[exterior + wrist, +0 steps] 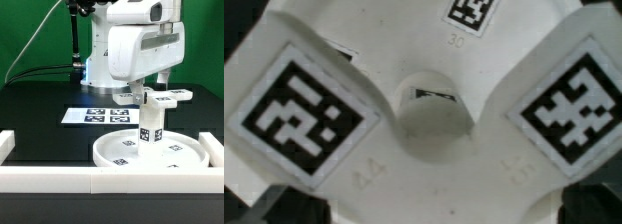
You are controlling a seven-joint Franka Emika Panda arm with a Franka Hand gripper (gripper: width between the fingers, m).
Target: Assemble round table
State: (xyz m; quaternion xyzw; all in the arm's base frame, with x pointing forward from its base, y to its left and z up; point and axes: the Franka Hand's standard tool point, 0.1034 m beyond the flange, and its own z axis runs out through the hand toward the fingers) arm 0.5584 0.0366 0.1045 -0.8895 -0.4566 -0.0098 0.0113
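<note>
The large rimmed disc lies on the black table with the short thick post standing upright at its centre. The cross-shaped piece sits level on top of the post, and my gripper comes down on it from above, shut on it. In the wrist view the cross-shaped piece fills the frame, with square tags on its arms and the post showing below between two of them. My gripper closes on it at the edge of the picture, its fingers mostly hidden.
The marker board lies flat behind the disc toward the exterior view's left. Long white border rails run along the front and both sides. The robot's base stands at the back.
</note>
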